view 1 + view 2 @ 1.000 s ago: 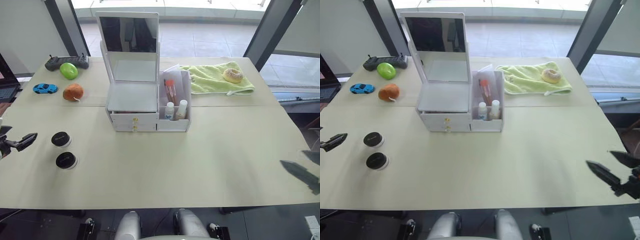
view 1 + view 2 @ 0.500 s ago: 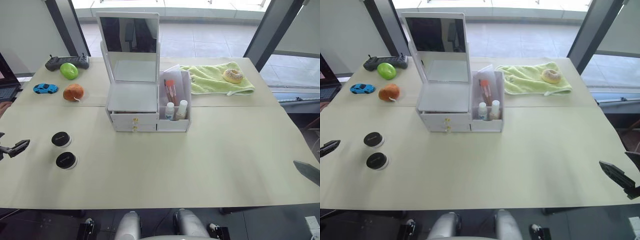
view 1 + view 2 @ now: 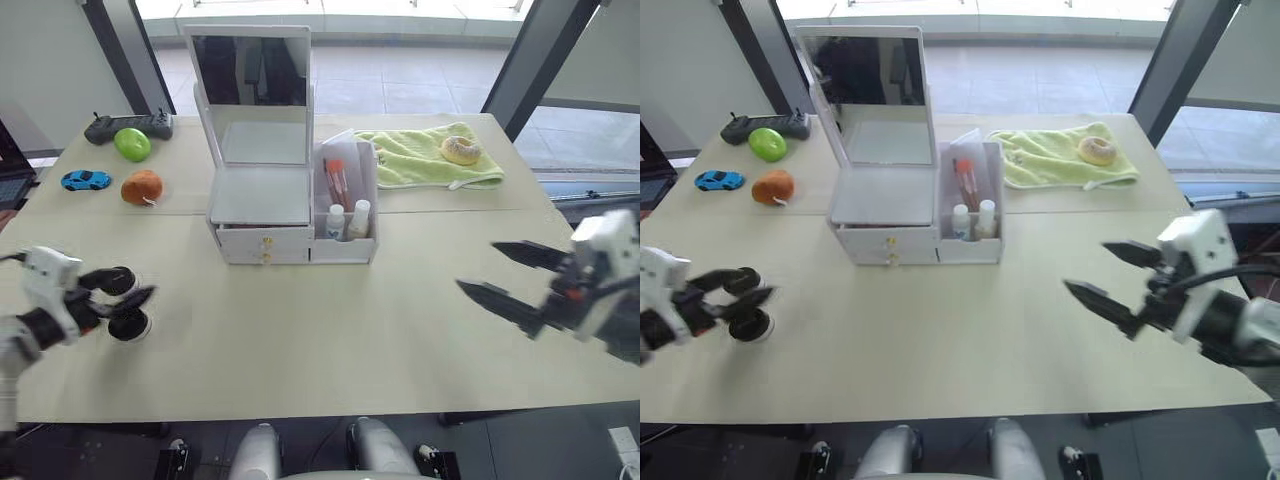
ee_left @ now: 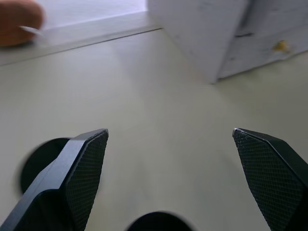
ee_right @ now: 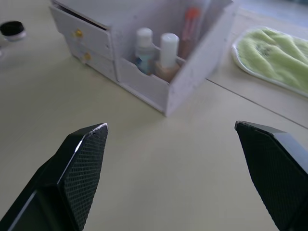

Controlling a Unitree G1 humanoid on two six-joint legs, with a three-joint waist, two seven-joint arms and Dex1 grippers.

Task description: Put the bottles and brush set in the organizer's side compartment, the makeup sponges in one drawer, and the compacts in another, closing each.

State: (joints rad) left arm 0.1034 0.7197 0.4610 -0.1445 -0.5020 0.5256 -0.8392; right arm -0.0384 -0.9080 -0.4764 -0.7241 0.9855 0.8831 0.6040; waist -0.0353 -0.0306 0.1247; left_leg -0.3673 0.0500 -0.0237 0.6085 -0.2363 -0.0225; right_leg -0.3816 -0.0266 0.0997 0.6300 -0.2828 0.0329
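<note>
The white organizer [image 3: 262, 195] with its raised mirror stands mid-table, both drawers [image 3: 264, 248] shut. Its side compartment [image 3: 348, 215] holds two small bottles [image 5: 154, 45] and the brush set [image 3: 336, 180]. Two black round compacts [image 3: 130, 327] lie at the table's left. My left gripper [image 3: 135, 290] hangs open right over them; one compact [image 4: 36, 161] shows behind a finger, the other at the view's lower edge. My right gripper [image 3: 478, 266] is open above the bare table right of the organizer, pointing toward it. The makeup sponges are out of view.
A green towel [image 3: 425, 155] with a doughnut [image 3: 462, 150] lies at the back right. At the back left sit a controller [image 3: 128, 124], a green ball [image 3: 132, 143], a blue toy car [image 3: 85, 180] and an orange fruit [image 3: 142, 187].
Both arms have come in over the table. The left gripper moved right onto the compacts, and the right gripper rose from the right edge toward the middle. The camera shifted slightly.
</note>
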